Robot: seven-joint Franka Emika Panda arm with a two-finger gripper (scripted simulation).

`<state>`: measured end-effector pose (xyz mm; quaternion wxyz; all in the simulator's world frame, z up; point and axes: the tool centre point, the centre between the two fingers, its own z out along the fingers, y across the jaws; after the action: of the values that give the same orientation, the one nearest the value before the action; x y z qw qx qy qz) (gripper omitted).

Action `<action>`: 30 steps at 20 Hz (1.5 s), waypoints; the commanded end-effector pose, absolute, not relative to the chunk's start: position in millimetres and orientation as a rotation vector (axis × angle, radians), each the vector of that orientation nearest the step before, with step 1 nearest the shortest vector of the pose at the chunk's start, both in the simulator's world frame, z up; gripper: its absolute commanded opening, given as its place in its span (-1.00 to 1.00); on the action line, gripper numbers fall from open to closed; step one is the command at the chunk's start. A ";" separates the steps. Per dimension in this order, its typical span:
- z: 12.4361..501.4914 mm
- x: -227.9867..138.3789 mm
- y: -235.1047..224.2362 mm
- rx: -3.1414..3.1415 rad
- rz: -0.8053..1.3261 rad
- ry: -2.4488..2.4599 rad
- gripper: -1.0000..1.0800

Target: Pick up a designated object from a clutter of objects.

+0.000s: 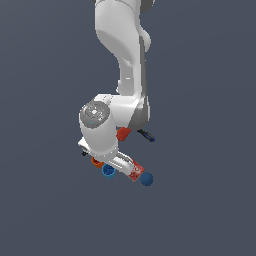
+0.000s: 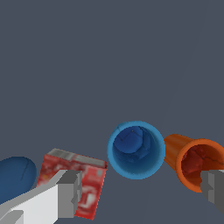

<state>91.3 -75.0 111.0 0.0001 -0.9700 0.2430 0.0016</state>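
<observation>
The arm [image 1: 122, 60] bends low over the clutter on the counter [image 1: 50, 200]; its gripper [image 2: 142, 192] stands wide, holding nothing, one finger [image 2: 68, 192] over the red box [image 2: 89, 181], the other [image 2: 214, 188] by the orange cup [image 2: 194, 164]; the blue cup [image 2: 136, 149] lies between the two, mouth open toward the wrist camera, just ahead of the fingertips; the dark ball [image 2: 15, 177] sits beyond the box.

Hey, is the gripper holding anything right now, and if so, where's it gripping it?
Nothing is held. In the wrist view the gripper is open, its fingers wide apart, with the blue cup lying between and beyond them, untouched.
</observation>
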 end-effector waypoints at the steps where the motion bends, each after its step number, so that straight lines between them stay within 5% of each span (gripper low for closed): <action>1: 100.4 93.8 -78.9 -3.037 0.001 0.803 0.92; 25: 40.2 95.1 -82.6 -3.028 0.000 0.838 0.92; 26: 40.2 95.1 -82.6 -3.028 0.000 0.838 -1.00; 30: 40.2 95.1 -82.6 -3.028 0.000 0.838 -1.00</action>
<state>114.4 -88.2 70.9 0.0038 -0.9629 0.2682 -0.0292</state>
